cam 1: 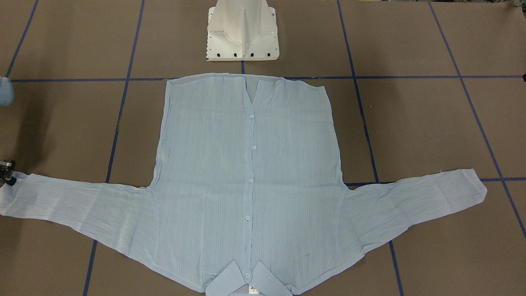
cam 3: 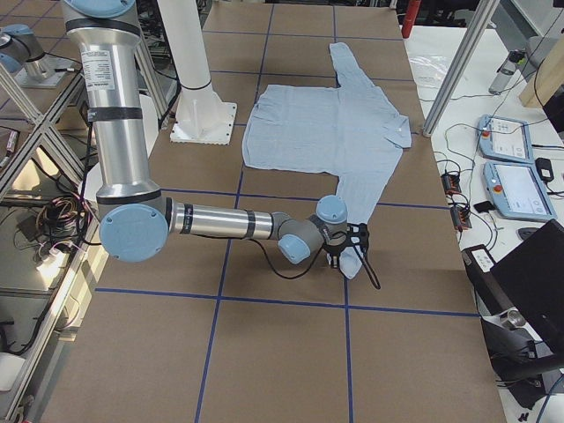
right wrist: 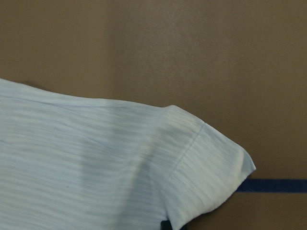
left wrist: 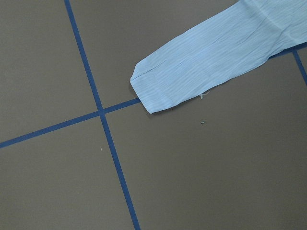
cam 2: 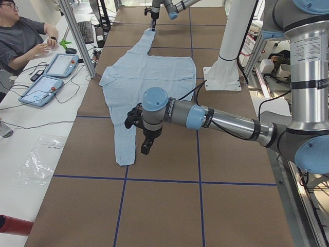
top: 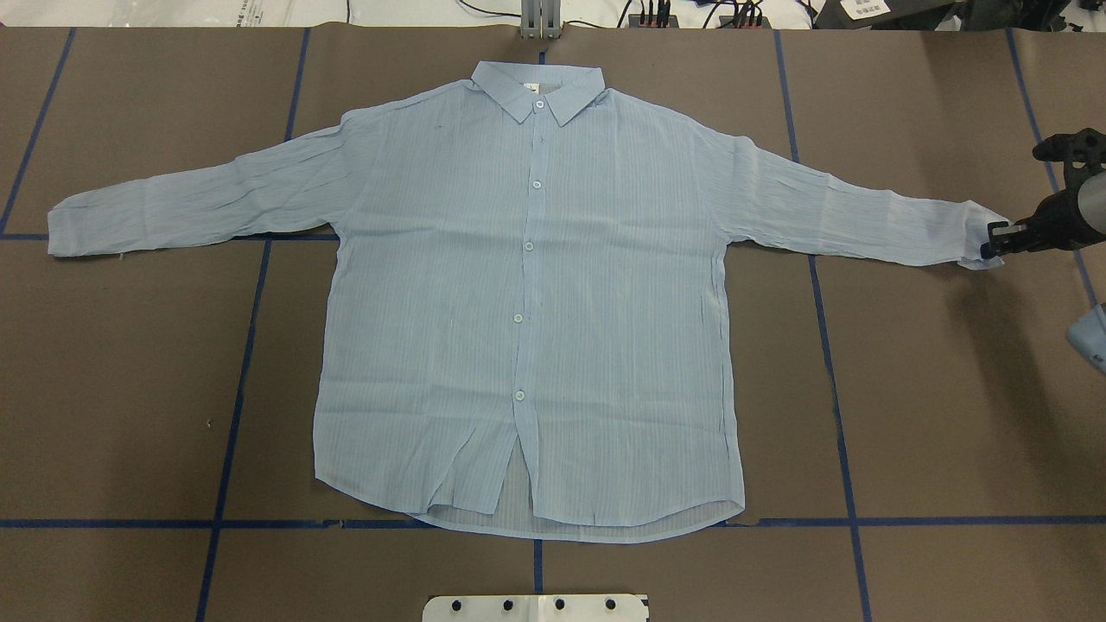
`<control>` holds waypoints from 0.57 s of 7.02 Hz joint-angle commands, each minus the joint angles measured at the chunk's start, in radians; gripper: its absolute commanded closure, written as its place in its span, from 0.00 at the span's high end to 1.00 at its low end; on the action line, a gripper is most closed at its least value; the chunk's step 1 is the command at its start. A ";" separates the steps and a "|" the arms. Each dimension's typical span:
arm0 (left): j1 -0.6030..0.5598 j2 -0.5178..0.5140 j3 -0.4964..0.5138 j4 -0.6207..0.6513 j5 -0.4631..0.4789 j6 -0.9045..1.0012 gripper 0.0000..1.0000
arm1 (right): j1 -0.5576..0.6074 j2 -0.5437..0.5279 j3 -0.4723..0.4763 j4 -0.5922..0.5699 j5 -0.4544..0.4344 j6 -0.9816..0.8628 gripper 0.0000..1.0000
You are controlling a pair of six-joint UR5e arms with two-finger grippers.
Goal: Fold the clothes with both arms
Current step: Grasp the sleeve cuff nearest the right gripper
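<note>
Across the middle of the table (top: 933,389), spread flat and front up: the pale-blue striped shirt (top: 527,302), buttoned, collar (top: 536,91) toward the far edge, hem toward the robot's edge and just short of the white pedestal (cam 1: 242,33). Sleeves stretched out sideways, one toward each end of the table, both lying across blue tape lines (top: 251,345). Small split in the front below the lowest button, inner layer showing there.

At the right end, right gripper (top: 994,242) down at the very tip of the right-side cuff (right wrist: 211,158), forearm sloping down to it from a raised elbow. Black fingertips at the cloth's edge; the jaws pinch the cuff.

At the left end, left gripper (cam 2: 146,148) hanging above the table, pointing down, near the left-side cuff (left wrist: 153,88) but apart from it. Seen only from the side camera, so cannot tell whether its jaws are spread or pressed together. Cuff flat on the table, its end over a tape line just beside a crossing, a loose thread at its edge.

Beyond the far edge, a seated person (cam 2: 20,36) at a bench with two flat pendants (cam 2: 51,77).
</note>
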 commanded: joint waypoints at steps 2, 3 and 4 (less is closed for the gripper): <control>0.001 0.000 0.007 0.000 -0.002 -0.001 1.00 | 0.001 0.128 0.075 -0.137 -0.002 0.029 0.00; 0.001 -0.002 0.008 -0.003 -0.002 0.000 1.00 | -0.033 0.209 0.080 -0.178 -0.005 0.135 0.00; 0.001 -0.002 0.008 -0.003 -0.002 0.000 1.00 | -0.109 0.285 0.074 -0.177 -0.041 0.247 0.00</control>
